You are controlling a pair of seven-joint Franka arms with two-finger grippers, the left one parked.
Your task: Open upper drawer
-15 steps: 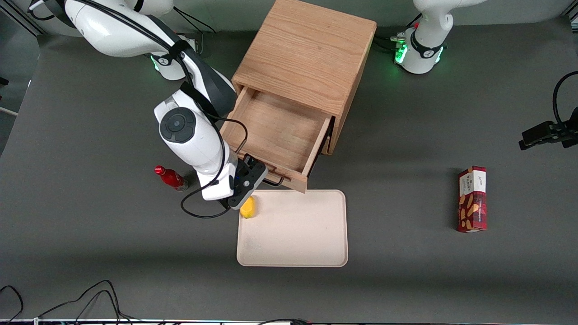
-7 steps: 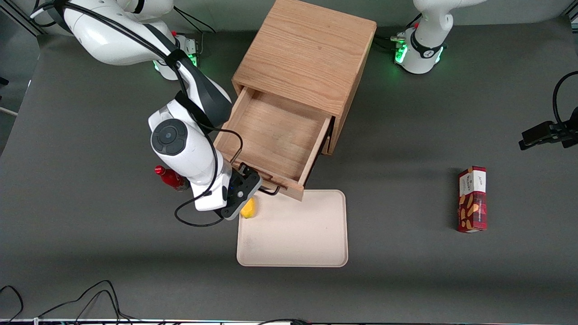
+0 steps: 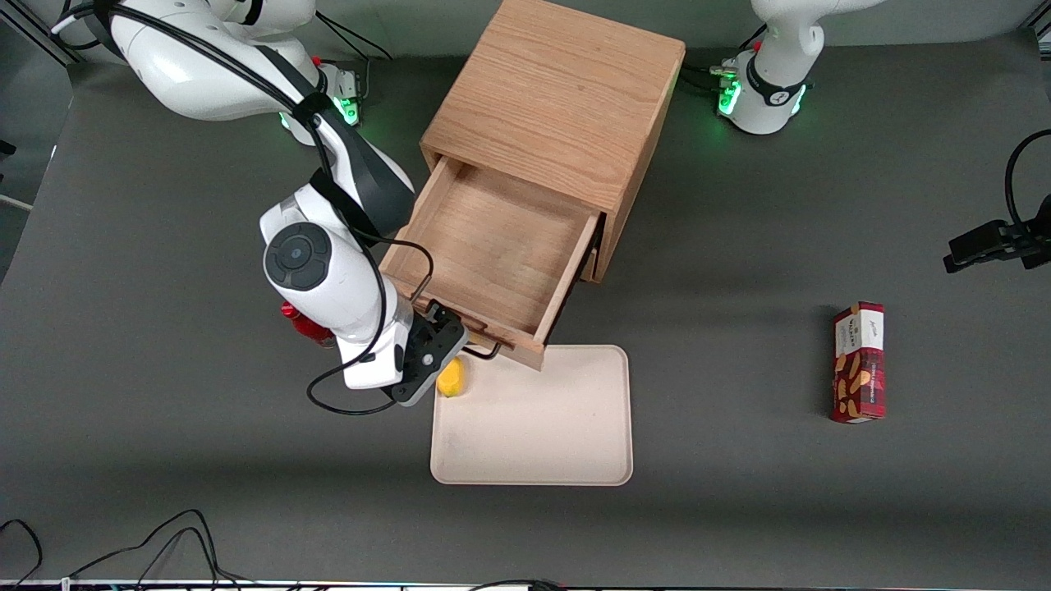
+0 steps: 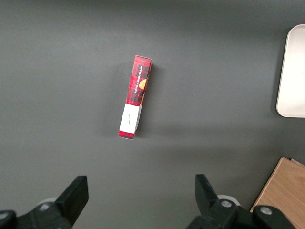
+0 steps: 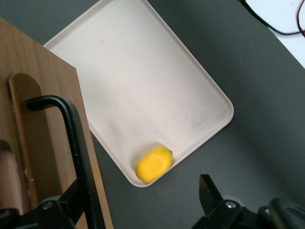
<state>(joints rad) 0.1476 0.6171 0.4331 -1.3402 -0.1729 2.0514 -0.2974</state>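
A dark grey matte table (image 3: 164,460) fills nearly the whole scene. Even overhead light casts soft, blurred shadows across it, with 1 wide darker band nearer the front camera. A light oak cabinet (image 3: 566,98) stands on the table, its grained top evenly lit. Loose black cables (image 3: 164,533) curl along the table edge nearest the front camera, toward the working arm's end.
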